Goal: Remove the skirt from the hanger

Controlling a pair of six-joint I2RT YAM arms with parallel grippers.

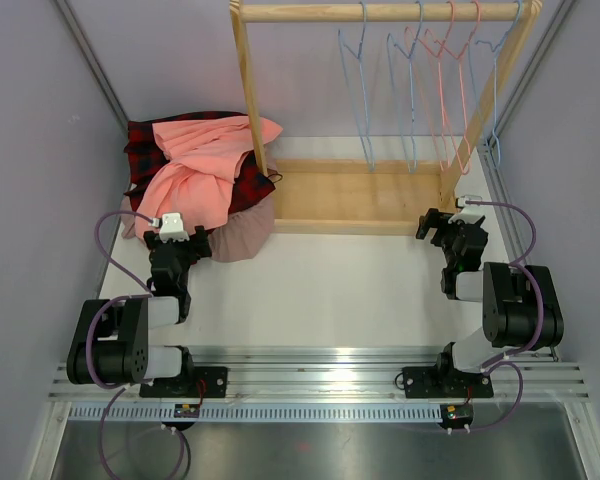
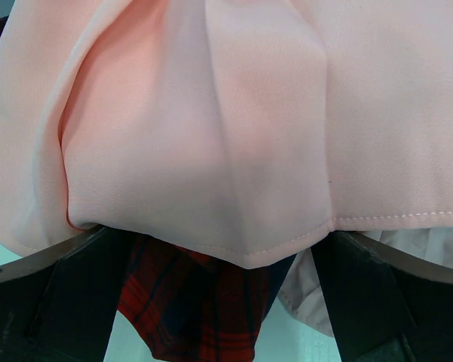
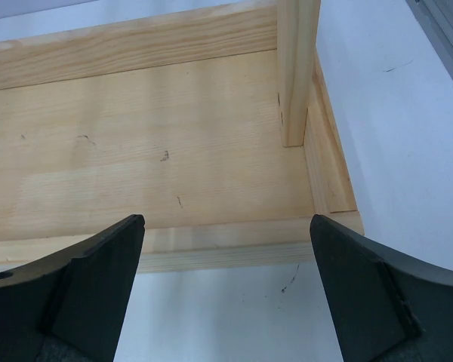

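A pink skirt (image 1: 195,170) lies crumpled on top of a pile of clothes at the table's back left, on no hanger. It fills the left wrist view (image 2: 234,128), its stitched hem hanging between my fingers. My left gripper (image 1: 185,245) is at the pile's front edge and is open (image 2: 217,235), its fingers (image 2: 68,294) wide apart with the fabric draped over them, not pinched. Several blue and pink wire hangers (image 1: 420,80) hang bare on the wooden rail (image 1: 380,12). My right gripper (image 1: 438,225) is open and empty (image 3: 226,226) at the rack base's front right corner.
A red plaid garment (image 1: 145,150) and a pale mauve one (image 1: 242,235) lie under the skirt; both show in the left wrist view, the plaid (image 2: 204,309) and the mauve (image 2: 309,290). The wooden rack base (image 1: 355,195) and its right post (image 3: 296,68) stand before my right gripper.
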